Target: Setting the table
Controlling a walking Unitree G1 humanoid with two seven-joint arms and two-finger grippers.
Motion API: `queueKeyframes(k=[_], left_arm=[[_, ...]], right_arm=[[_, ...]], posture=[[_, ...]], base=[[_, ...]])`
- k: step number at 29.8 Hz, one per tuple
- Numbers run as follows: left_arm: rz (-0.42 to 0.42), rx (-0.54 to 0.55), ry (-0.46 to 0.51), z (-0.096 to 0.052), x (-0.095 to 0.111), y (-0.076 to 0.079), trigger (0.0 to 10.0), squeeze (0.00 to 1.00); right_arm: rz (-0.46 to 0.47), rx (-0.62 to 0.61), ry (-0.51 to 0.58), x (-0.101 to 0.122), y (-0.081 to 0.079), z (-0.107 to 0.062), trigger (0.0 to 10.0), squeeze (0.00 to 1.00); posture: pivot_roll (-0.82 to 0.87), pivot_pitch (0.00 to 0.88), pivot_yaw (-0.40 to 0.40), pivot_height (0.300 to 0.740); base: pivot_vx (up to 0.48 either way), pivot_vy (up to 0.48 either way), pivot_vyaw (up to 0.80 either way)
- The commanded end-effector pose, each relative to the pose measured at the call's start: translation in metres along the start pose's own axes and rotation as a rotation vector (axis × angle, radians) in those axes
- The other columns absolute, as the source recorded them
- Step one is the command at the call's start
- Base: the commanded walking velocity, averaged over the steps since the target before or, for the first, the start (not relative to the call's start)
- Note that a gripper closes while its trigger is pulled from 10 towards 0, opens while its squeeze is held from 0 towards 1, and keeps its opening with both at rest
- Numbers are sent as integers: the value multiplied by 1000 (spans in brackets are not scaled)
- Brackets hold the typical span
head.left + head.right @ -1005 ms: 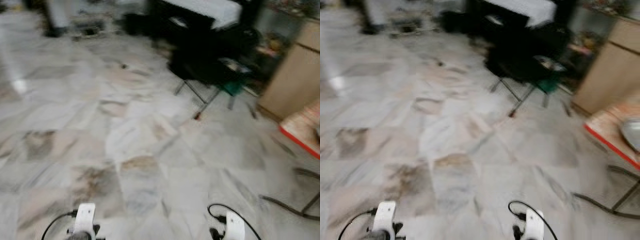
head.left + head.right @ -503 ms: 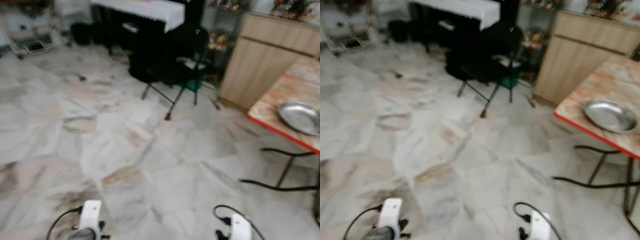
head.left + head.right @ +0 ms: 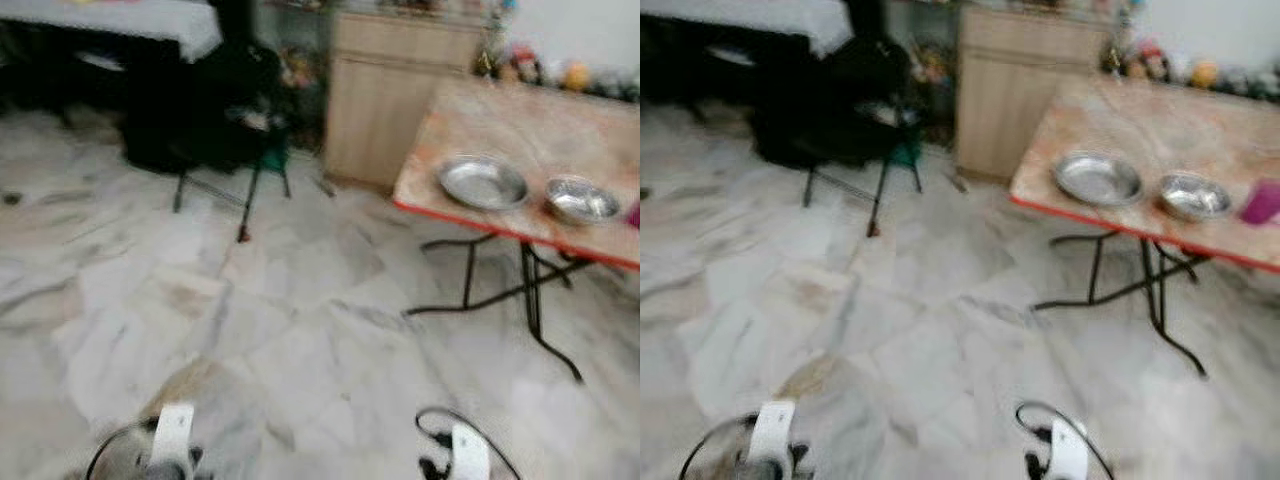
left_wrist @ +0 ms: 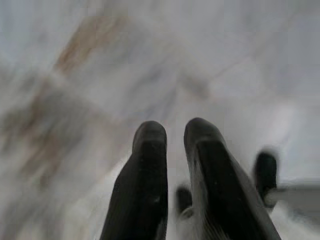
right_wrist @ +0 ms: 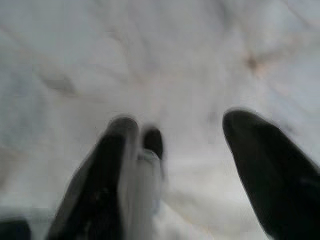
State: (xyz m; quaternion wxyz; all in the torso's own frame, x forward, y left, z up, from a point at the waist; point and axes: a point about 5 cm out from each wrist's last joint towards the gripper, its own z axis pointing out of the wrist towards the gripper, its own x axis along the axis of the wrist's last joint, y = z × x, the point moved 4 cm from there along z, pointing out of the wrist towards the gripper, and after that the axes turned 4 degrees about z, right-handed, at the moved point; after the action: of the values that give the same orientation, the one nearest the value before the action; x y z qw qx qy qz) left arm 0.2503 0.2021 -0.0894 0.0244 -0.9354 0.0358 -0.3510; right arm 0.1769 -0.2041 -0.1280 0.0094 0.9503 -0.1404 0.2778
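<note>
A folding table point(image 3: 520, 120) with a marbled orange top, red edge and black legs stands at the right, some way ahead of me. On it lie a shallow steel plate point(image 3: 483, 183), a steel bowl point(image 3: 582, 201) to its right, and a pink cup point(image 3: 1262, 202) further right. Both arms hang low over the marble floor, far from the table. My left gripper point(image 4: 172, 132) is shut with nothing between its fingers. My right gripper point(image 5: 182, 125) is open and holds nothing. The views are blurred.
A light wooden cabinet point(image 3: 400, 95) stands behind the table's left end. A black folding chair point(image 3: 215, 110) and a dark table with a white cloth point(image 3: 110, 20) are at the back left. Open marble floor point(image 3: 300, 330) lies between me and the table.
The whole scene has swung to the left, so the camera turned. The table now shows with both steel dishes and the cup. Both arms hang as before.
</note>
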Motion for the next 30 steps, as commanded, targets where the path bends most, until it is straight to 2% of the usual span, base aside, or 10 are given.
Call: queueKeyframes(k=[1,4,19,27,30], left_arm=[[3,26,-59,-5,-22,-10,10000,0],[8,29,-56,-5,-21,-11,10000,0],[-17,33,-25,-4,-15,-11,10000,0],[-1,23,-10,-3,-12,-9,10000,0],[8,13,-3,-3,-10,-7,10000,0]], right_arm=[[-5,27,29,9,-12,2,10000,0],[-6,27,29,9,-12,2,10000,0],[-10,18,29,8,-1,1,10000,0],[-17,30,45,12,-9,2,10000,0],[-17,34,46,12,-13,2,10000,0]], posture=[[56,0,-15,740],[56,0,-15,740],[56,0,-23,740],[56,0,-27,740],[57,0,-27,740]], base=[[0,341,-750],[0,341,-750],[0,0,-737],[0,0,0],[0,-365,0]])
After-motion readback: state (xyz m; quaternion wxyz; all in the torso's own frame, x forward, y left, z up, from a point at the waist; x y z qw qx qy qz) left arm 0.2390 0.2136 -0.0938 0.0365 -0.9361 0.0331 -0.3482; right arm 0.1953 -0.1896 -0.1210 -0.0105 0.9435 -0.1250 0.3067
